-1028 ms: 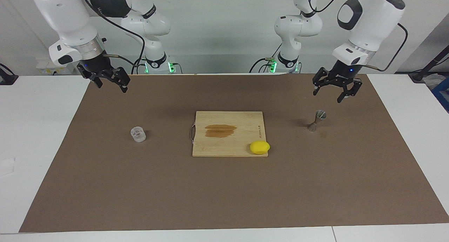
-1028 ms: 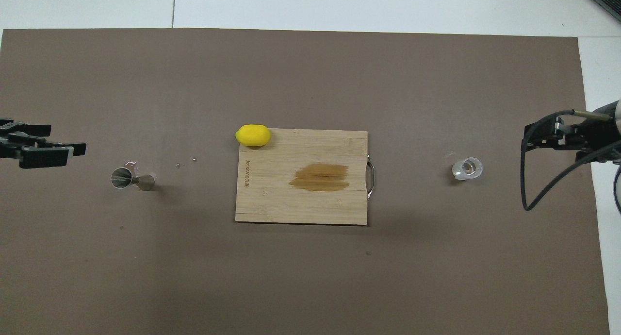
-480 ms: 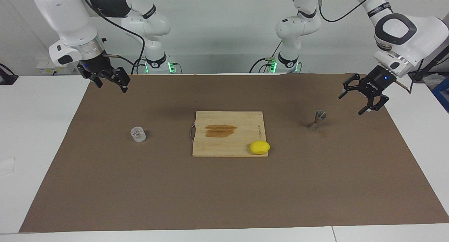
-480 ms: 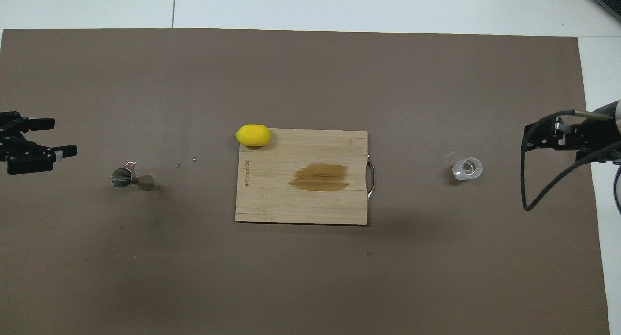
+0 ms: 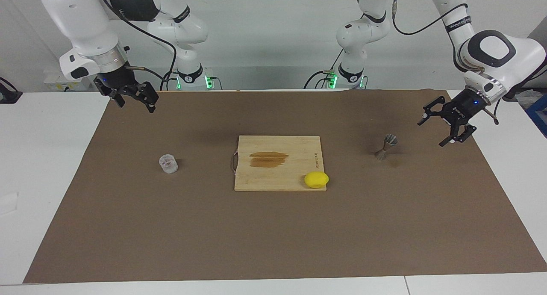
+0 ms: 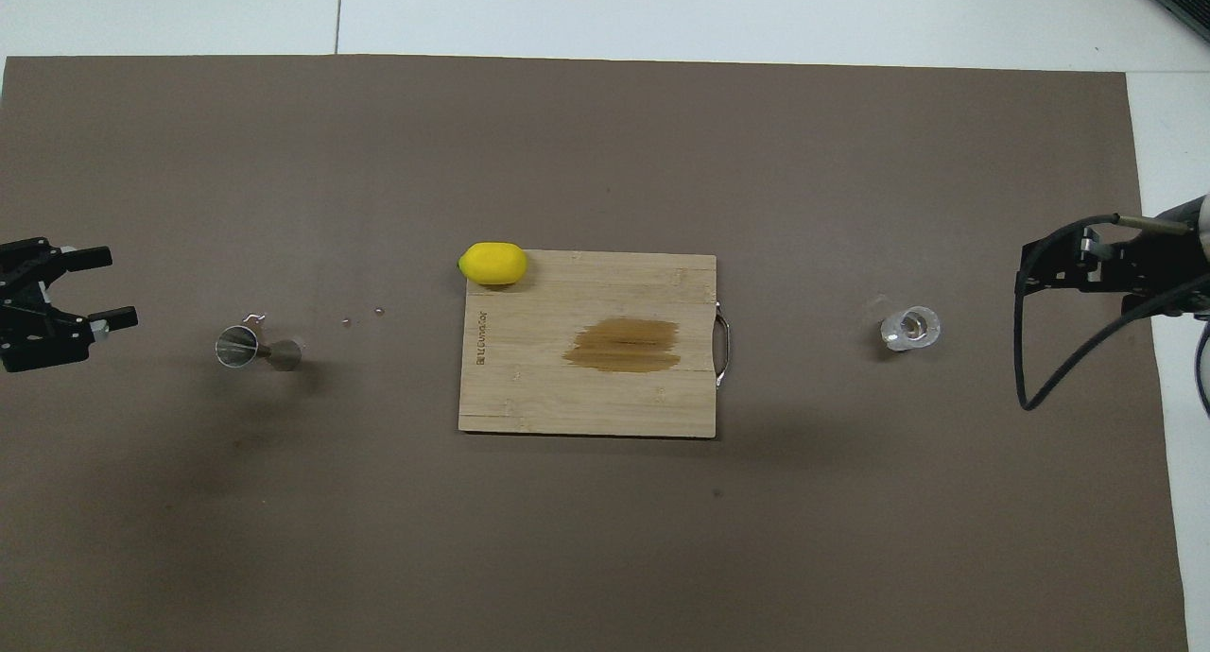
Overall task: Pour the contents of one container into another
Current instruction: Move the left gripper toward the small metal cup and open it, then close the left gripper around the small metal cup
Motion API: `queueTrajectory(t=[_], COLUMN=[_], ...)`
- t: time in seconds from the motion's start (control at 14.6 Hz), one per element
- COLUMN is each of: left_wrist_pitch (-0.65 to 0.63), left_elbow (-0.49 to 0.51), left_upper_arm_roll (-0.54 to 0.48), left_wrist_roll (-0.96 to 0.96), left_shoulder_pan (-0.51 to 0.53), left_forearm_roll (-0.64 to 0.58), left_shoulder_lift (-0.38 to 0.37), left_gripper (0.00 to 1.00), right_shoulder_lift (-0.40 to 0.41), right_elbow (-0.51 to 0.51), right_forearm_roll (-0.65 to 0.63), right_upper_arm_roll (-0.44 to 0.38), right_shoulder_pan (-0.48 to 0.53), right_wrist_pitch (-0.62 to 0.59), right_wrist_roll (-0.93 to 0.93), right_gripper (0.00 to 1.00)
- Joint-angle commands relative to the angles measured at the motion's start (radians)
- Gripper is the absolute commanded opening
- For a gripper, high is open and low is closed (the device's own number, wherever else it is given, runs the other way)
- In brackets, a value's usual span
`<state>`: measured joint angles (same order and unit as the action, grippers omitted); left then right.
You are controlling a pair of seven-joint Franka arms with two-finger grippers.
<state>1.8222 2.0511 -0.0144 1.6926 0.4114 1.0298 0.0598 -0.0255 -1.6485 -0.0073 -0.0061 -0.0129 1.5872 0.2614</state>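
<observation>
The clear glass cup (image 5: 168,163) (image 6: 910,328) stands upright on the brown mat toward the right arm's end of the table. The silver hourglass jigger (image 5: 386,146) (image 6: 250,348) stands upright toward the left arm's end. My left gripper (image 5: 432,132) (image 6: 118,288) hangs open well above the mat beside the jigger, on the side toward the table's end. It is tilted, its fingers point toward the jigger, and it is clear of it. My right gripper (image 5: 136,106) waits open and raised over the mat's end by its base, well apart from the cup.
A wooden cutting board (image 5: 277,175) (image 6: 586,406) with a dark stain lies mid-table between cup and jigger. A yellow lemon (image 5: 316,179) (image 6: 492,263) sits at its corner, farther from the robots. A few small droplets (image 6: 346,321) dot the mat near the jigger.
My left gripper has moved a little farther out toward the table's end, dropped lower and tilted sideways. The right arm, cup and jigger have not moved.
</observation>
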Motion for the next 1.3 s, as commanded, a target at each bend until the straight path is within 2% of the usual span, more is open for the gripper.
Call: queueTrajectory(t=[0.0,0.14,0.27,0.55,0.75,0.96,1.23], left_wrist_pitch=[-0.030,-0.050,-0.090,-0.168,-0.270,-0.322,-0.276], left_elbow=[0.001,0.049,0.092,0.127,0.126,0.147,0.175], left_upper_arm_roll=[0.010,0.010,0.010,0.010,0.010,0.007,0.005], left_wrist_roll=[0.305,0.506,0.525,0.731,0.840,0.855,0.862], left_shoulder_pan=[0.046,0.055,0.056,0.092,0.090,0.081,0.076], left_forearm_roll=[0.099,0.159,0.217,0.274,0.314,0.314,0.315], left_shoulder_lift=[0.089,0.100,0.110,0.143,0.232,0.238,0.241], left_gripper=[1.00,1.00,1.00,1.00,1.00,1.00,1.00], right_shoulder_lift=[-0.020,-0.022,-0.020,-0.020,-0.020,-0.020,-0.020], right_elbow=[-0.022,-0.022,-0.022,-0.022,-0.022,-0.022,-0.022], right_forearm_roll=[0.021,0.021,0.021,0.021,0.021,0.021,0.023], right_upper_arm_roll=[0.008,0.008,0.008,0.008,0.008,0.008,0.008], right_shoulder_pan=[0.016,0.016,0.016,0.016,0.016,0.016,0.016], right_wrist_pitch=[0.001,0.001,0.001,0.001,0.001,0.001,0.001], right_wrist_roll=[-0.024,-0.024,-0.024,-0.024,-0.024,-0.024,-0.024], right_gripper=[1.00,1.00,1.00,1.00,1.00,1.00,1.00])
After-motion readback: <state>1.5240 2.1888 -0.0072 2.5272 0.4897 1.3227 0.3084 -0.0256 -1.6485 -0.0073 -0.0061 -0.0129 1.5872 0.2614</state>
